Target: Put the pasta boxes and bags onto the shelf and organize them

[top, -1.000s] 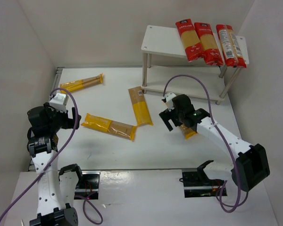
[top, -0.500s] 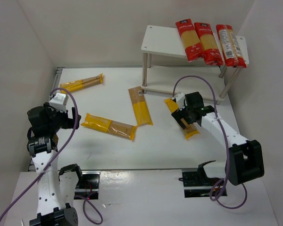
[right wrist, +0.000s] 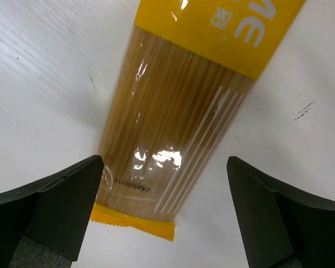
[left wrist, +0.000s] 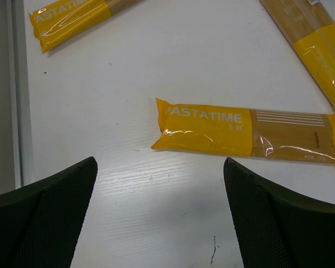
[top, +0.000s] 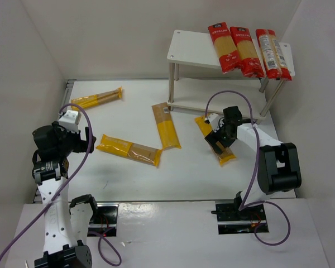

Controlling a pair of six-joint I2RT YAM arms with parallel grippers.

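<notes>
- Right wrist view: the right gripper is spread wide over a yellow spaghetti packet on the table — its slippery wrap may slide out.
- Then the left gripper, spread wide too, holding nothing.
- Far back, red packets sit on the shelf — a bump could topple one.

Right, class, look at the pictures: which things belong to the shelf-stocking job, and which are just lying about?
Belonging to the job:
- white shelf
- three red packets on its top board
- four yellow packets on the table: far-left, middle-left, centre, one beneath the right claw

Just there:
- purple cables
- grey rail, table's left edge
</notes>
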